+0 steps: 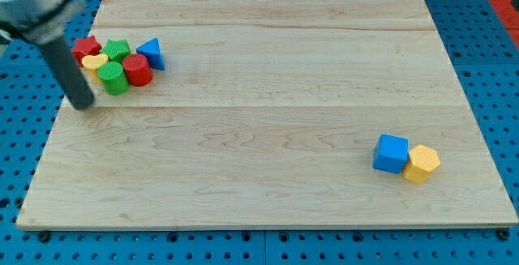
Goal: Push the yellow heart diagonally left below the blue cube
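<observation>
The yellow heart lies in a tight cluster at the board's upper left, with a red block above it, a green block to its upper right and a green cylinder to its lower right. A red cylinder and a blue triangle sit further right in the cluster. The blue cube is at the lower right, touching a yellow hexagonal block. My tip rests on the board just below and left of the yellow heart, apart from it.
The wooden board lies on a blue pegboard surface. The rod's shaft rises from the tip toward the view's upper left corner, beyond the board's left edge.
</observation>
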Robot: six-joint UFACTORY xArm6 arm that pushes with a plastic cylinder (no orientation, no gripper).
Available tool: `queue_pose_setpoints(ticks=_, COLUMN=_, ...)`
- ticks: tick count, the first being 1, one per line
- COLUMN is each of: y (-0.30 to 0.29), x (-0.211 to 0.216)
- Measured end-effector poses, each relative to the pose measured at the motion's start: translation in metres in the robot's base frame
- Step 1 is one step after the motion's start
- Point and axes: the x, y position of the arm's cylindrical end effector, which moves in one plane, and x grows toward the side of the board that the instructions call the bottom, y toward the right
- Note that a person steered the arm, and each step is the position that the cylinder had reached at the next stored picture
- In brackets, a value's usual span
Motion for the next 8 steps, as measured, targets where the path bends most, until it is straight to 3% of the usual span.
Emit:
queue_pose_setpoints(ticks=1, y=-0.018, x=-0.02)
queue_pose_setpoints(ticks=2, y=0.015, x=-0.071)
queue_pose_setpoints(ticks=4, y=0.019, x=-0.068)
queue_pose_setpoints(ticks=6, y=0.132, x=0.02)
queue_pose_setpoints(ticks=7, y=0.181, x=0.039)
queue_pose_setpoints(ticks=8, y=0.281, x=0.077)
